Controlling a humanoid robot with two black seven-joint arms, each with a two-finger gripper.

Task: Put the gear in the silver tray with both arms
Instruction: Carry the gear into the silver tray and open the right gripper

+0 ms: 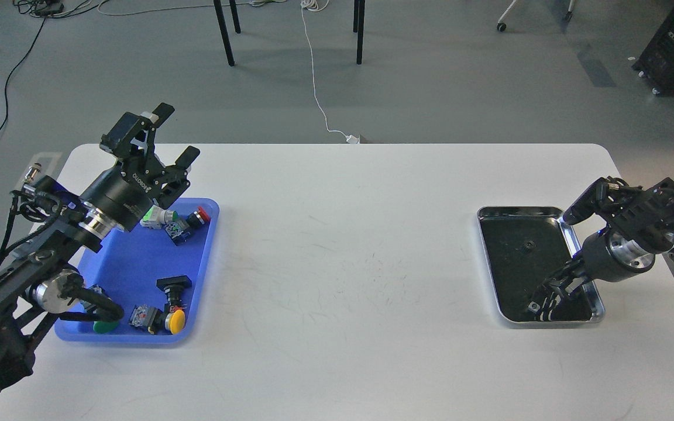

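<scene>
At the right of the frame the silver tray (539,211) lay flat on the white table (343,263), the right gripper (542,301) dipped into its near end; whether its dark fingers pinched anything, I could not tell. At upper left the left gripper (167,137) stood spread over the blue tray (138,263) of push-button switches (174,225). Any gear looked small, stiff, probably slippery; best pinched across its rim.

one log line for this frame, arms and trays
left gripper: jaws open, raised over blue tray | right gripper: down in silver tray, jaws unclear | blue tray: push-button parts inside
</scene>
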